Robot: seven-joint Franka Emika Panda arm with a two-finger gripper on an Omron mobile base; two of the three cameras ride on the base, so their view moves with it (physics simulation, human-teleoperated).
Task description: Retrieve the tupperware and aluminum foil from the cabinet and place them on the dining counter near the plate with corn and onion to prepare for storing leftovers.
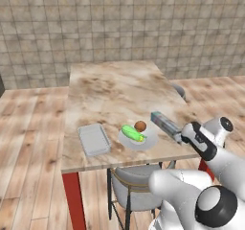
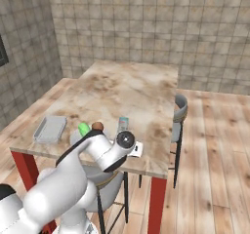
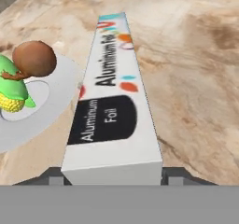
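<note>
Looking across the surface from my left base view, I see the tupperware lying flat near the front left edge, lid on, well apart from the wall. Just beside it to the right sits the plate with the corn and the brown onion touching one another on top. Right of the plate, just beside its rim, is the aluminum foil box, long and narrow, running away from me at a slant. My end effector is at the near end of that box, and in the hand view the two fingers sit tight against either side of it, so I read it as clamped on the box. I cannot tell from these views whether the box rests on the surface or hangs just above it. A grey chair stands at the surface's right side.
</note>
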